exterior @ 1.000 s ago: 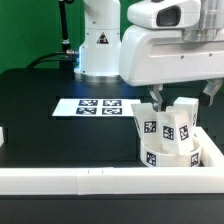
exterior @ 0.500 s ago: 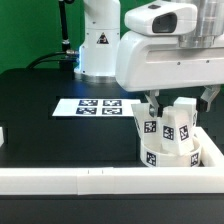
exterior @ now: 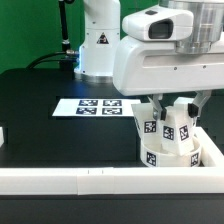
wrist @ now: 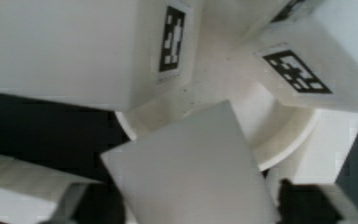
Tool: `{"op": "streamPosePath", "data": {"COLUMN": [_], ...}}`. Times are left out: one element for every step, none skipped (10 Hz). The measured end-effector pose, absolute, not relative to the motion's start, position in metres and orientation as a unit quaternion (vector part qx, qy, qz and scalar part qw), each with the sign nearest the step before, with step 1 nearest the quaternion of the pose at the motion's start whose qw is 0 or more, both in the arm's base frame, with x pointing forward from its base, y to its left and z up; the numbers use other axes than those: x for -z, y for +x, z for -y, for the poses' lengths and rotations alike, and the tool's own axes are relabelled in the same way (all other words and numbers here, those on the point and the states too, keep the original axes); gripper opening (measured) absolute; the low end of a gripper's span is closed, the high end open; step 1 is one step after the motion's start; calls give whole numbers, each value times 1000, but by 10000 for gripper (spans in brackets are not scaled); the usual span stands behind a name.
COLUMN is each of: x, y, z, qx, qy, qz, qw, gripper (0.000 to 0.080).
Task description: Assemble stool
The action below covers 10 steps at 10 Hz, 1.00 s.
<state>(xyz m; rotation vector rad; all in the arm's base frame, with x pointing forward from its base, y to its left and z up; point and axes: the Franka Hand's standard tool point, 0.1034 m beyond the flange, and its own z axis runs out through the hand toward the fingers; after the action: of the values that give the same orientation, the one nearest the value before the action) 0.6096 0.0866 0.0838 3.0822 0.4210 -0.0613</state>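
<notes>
Where the long white rail [exterior: 100,180] fences the worktop's [exterior: 40,115] near edge, the seat disc [exterior: 165,152] sits cornered, legs [exterior: 178,124] upright in it; the claw [exterior: 168,103] hovers above, its spread wide; beyond lies the marker board [exterior: 90,106].

Evenly lit indoor scene, soft in detail, with one very close and blurred view.

In the exterior view, bright overhead light is spread evenly; the black table [exterior: 40,100] is left matte with faint sheen, and white plastic is nearly washed out. Soft shadow is cast beneath the arm. The wrist view is filled by close, blurred white surfaces; only the printed tags [wrist: 172,42] are seen fairly sharply.
</notes>
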Motion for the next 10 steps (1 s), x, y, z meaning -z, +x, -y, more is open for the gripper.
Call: {"op": "streamPosePath", "data": {"x": [-84,-84,-84,-84,-84,-84,-84,-84,-84,-83], "y": [610,610,610,610,610,610,610,610,610,610], "z": [-86,-86,-85,-85,-85,-85,-85,-85,-85,-85], "qx": [20,20,19,19,19,18,17,17,15,14], "qy": [991,991,993,995,995,999,1000,999,993,983], "qz": [-134,-132,-118,-101,-94,-39,19,46,120,181], "qw": [15,15,15,16,16,16,17,17,18,19], "gripper": [337,337,337,337,337,337,337,338,338,338]}}
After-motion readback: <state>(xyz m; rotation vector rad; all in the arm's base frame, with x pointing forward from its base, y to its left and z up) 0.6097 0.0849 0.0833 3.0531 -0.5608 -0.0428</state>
